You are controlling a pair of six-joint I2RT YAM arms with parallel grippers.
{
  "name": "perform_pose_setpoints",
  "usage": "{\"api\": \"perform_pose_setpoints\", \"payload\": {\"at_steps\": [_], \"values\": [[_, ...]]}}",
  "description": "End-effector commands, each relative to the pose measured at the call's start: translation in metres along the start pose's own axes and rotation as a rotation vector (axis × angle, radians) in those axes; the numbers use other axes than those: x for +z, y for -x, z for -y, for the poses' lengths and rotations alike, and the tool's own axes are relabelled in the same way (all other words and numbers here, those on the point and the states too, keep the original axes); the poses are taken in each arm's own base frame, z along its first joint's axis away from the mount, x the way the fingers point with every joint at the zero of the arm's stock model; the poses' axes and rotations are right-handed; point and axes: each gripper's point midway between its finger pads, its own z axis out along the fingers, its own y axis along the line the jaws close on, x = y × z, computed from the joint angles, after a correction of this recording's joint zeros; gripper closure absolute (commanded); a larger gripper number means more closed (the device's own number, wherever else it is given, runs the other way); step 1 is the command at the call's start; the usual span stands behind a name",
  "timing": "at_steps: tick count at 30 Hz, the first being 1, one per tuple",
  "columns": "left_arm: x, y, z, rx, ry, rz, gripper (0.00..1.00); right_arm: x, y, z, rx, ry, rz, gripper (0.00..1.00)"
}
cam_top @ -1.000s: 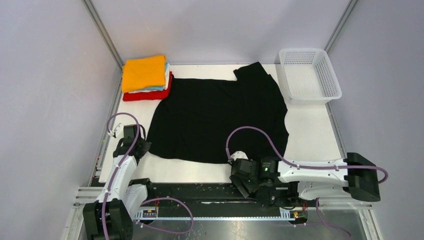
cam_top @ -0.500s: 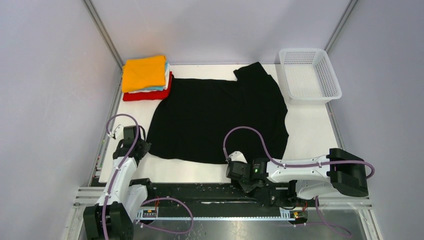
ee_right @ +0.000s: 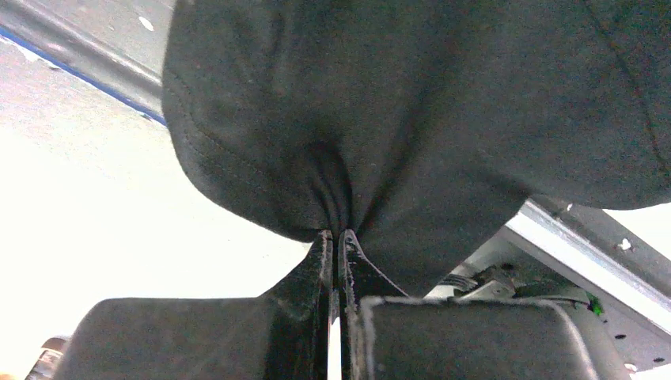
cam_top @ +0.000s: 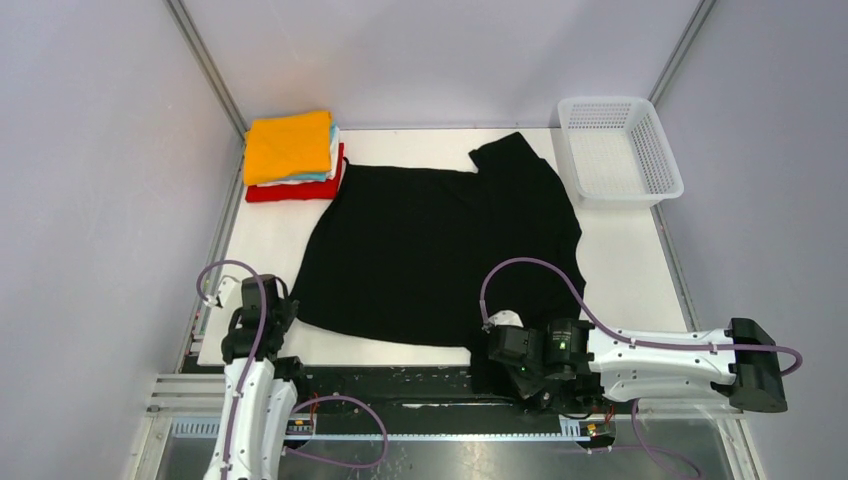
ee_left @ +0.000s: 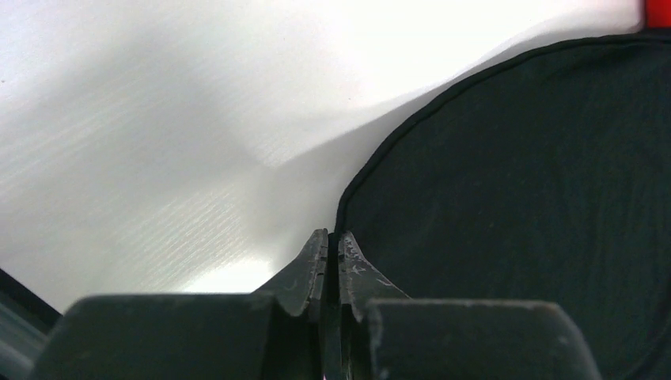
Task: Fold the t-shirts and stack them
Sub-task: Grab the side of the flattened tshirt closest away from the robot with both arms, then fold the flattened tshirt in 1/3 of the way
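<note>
The large black t-shirt (cam_top: 440, 245) lies spread flat on the white table, its hem toward the left. My left gripper (cam_top: 283, 312) is shut on the hem at the shirt's near left corner; in the left wrist view the black hem (ee_left: 342, 207) runs into the closed jaws of that gripper (ee_left: 333, 237). My right gripper (cam_top: 488, 350) is shut on the near right corner, which hangs over the table's front edge. The right wrist view shows bunched black cloth (ee_right: 340, 182) pinched at the tips of the right gripper (ee_right: 338, 235). A folded stack sits at the far left, orange t-shirt (cam_top: 288, 145) on top, red t-shirt (cam_top: 296, 189) at the bottom.
A white mesh basket (cam_top: 668, 160) stands at the far right corner. Bare white table (cam_top: 625, 270) shows to the right of the black shirt and more (ee_left: 158, 119) to its left. Black metal rails (cam_top: 400, 385) run along the near edge under the arms.
My right gripper has shut on the shirt's near right corner. Both grippers have drawn back toward the near edge, and the shirt's hem has slid nearer and rightward.
</note>
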Motion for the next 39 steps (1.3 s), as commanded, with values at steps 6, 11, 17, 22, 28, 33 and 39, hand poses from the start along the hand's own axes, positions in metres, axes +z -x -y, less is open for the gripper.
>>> {"api": "perform_pose_setpoints", "payload": {"at_steps": [6,11,17,22,28,33,39], "values": [[-0.013,0.010,0.018,-0.084,-0.089,0.036,1.00,-0.014,0.012,0.018,0.019,-0.100,0.079,1.00],[-0.010,0.012,0.041,-0.087,-0.148,-0.001,1.00,-0.029,0.050,0.034,0.106,-0.140,0.214,1.00],[-0.011,0.026,0.063,-0.098,-0.186,0.012,1.00,-0.058,0.092,0.058,0.166,-0.199,0.370,1.00],[-0.013,0.039,0.083,-0.121,-0.227,0.036,1.00,-0.079,0.122,0.079,0.224,-0.279,0.458,1.00],[-0.004,0.050,0.102,-0.114,-0.227,0.032,1.00,-0.091,0.151,0.096,0.284,-0.304,0.507,1.00],[0.008,0.054,0.118,-0.112,-0.231,0.019,1.00,-0.095,0.171,0.112,0.297,-0.337,0.523,1.00],[0.025,0.056,0.137,-0.088,-0.217,-0.004,1.00,-0.094,0.190,0.133,0.323,-0.370,0.504,1.00]]}}
